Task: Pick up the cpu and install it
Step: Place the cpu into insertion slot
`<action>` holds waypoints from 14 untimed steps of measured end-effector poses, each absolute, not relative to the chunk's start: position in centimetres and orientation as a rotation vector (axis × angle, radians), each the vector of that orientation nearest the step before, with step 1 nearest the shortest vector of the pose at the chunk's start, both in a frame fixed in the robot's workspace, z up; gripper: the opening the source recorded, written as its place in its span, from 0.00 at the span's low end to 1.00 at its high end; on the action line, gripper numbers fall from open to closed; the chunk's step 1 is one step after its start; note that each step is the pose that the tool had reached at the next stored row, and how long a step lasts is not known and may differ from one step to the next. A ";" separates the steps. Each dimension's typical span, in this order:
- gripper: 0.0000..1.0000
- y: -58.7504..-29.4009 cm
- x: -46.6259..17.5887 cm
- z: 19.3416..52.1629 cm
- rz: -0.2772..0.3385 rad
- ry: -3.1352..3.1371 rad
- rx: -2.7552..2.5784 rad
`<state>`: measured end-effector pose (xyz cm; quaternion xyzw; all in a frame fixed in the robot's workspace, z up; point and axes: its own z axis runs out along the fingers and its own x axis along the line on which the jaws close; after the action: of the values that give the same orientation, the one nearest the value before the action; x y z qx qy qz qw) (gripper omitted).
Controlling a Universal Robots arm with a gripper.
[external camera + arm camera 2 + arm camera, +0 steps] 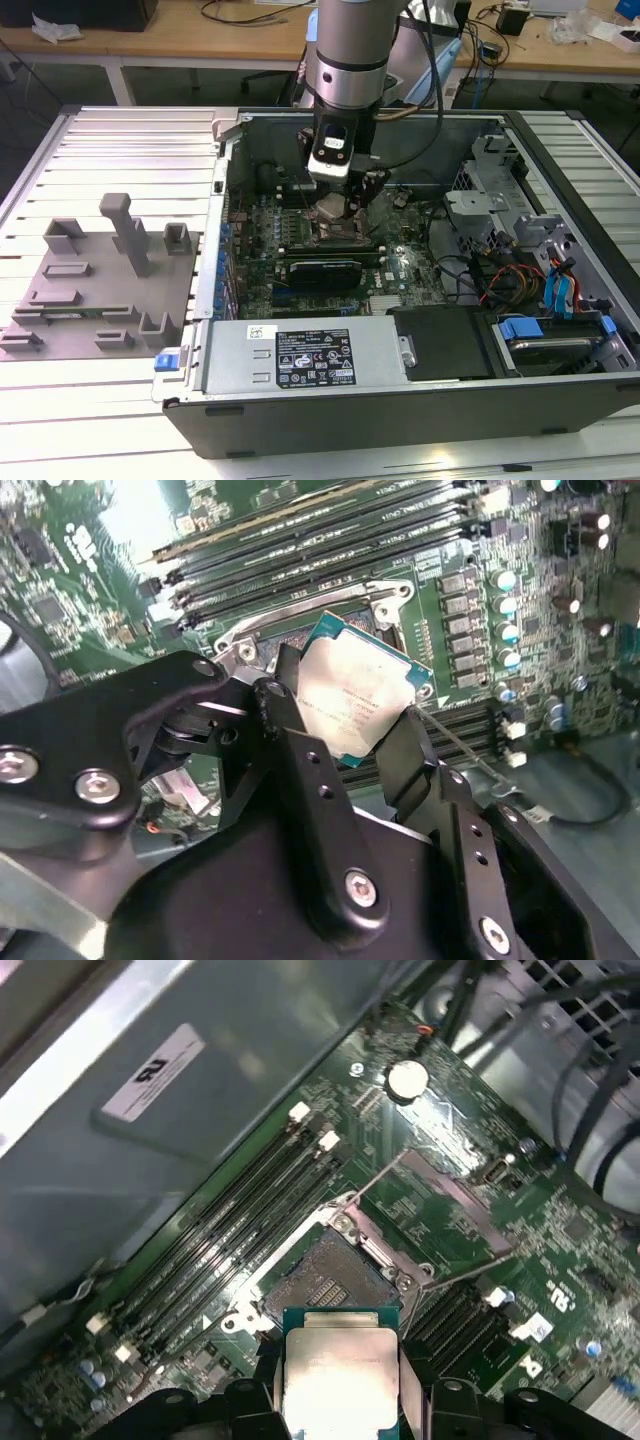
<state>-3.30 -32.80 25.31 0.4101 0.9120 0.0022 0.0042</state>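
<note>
Looks like I'm in a robotics lab: opened computer case (pixel 400 410) on a slatted metal surface (pixel 120 140), tangled cables (pixel 225 15) behind.

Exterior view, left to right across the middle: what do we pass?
Grey moulded fixture plate with upright posts → black gripper clamped on the silvery square cpu inside the open case → grey metal drive cage → blue plastic strips.
</note>
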 end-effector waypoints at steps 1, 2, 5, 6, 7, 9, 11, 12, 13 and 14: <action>0.55 -32.8 -3.3 25.3 0.007 2.846 1.310; 0.55 -32.8 -3.3 25.3 0.006 2.831 1.342; 0.55 -32.8 -3.3 25.3 0.006 2.767 1.469; 0.55 -32.8 -3.3 25.3 0.006 2.742 1.516; 0.55 -32.8 -3.3 25.3 0.005 2.719 1.556; 0.55 -32.8 -3.3 25.3 0.005 2.675 1.630; 0.55 -32.8 -3.3 25.3 0.005 2.621 1.715; 0.55 -32.8 -3.3 25.2 0.005 2.607 1.737; 0.55 -32.8 -3.3 25.2 0.004 2.592 1.758; 0.55 -32.8 -3.3 25.2 0.004 2.574 1.786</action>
<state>-3.30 -32.80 25.24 0.5701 0.8216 0.0013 0.0046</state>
